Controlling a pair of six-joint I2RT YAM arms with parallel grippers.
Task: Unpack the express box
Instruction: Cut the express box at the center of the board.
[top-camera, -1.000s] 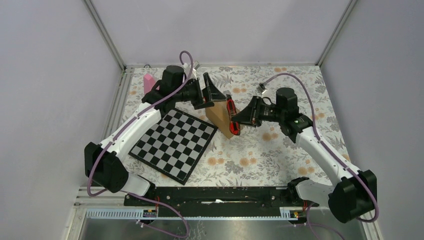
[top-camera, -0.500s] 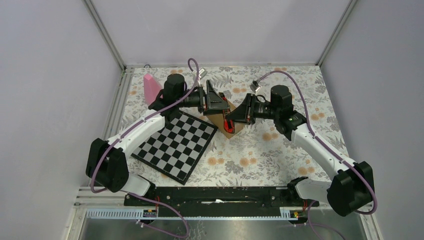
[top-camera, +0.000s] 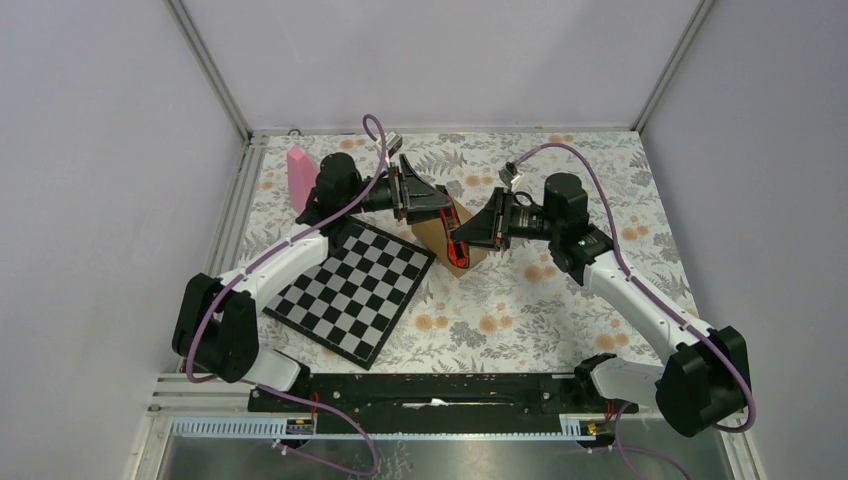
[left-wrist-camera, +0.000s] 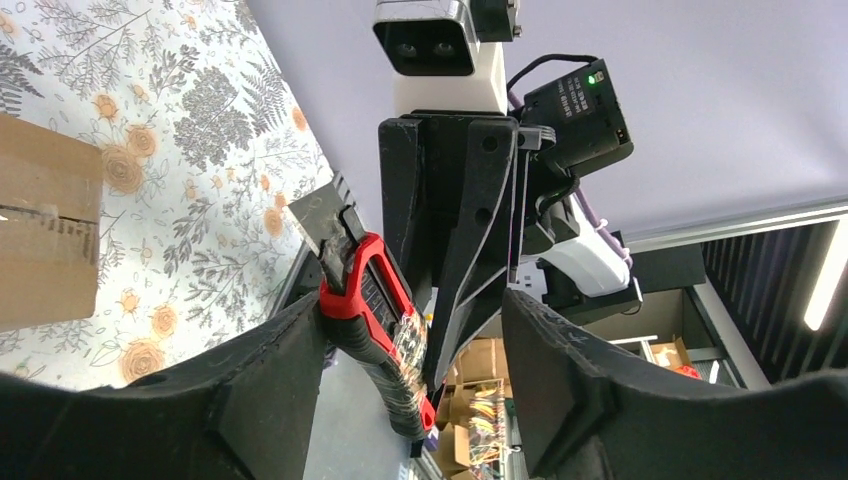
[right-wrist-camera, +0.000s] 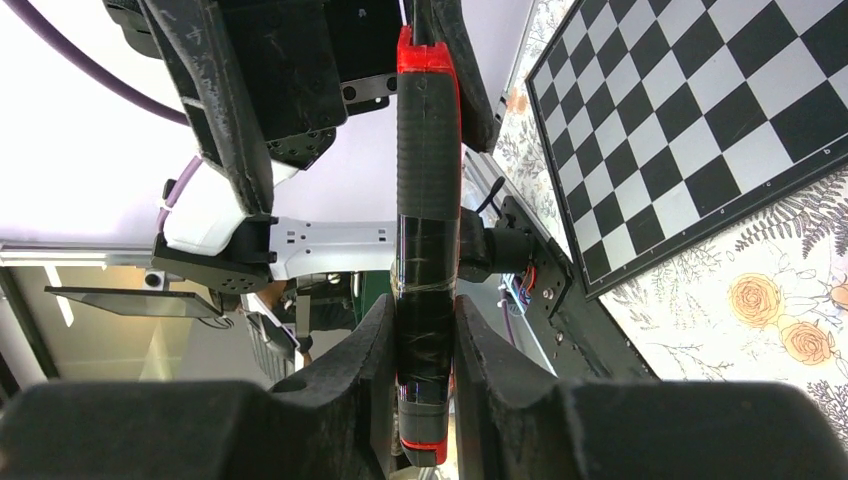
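Closing in since a second ago, left gripper (top-camera: 446, 208) and right gripper (top-camera: 461, 241) are meeting above the box (top-camera: 431, 233), which is lying on the table (top-camera: 560, 300) just beside the chessboard (top-camera: 350, 285).

Left wrist: jaws are standing apart around a red knife (left-wrist-camera: 365, 305), one finger (left-wrist-camera: 270, 380) touching it.

Right wrist: fingers (right-wrist-camera: 372, 350) are clamping the knife's black handle.

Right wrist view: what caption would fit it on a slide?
The right end effector clamps a red-and-black utility knife, chessboard behind.
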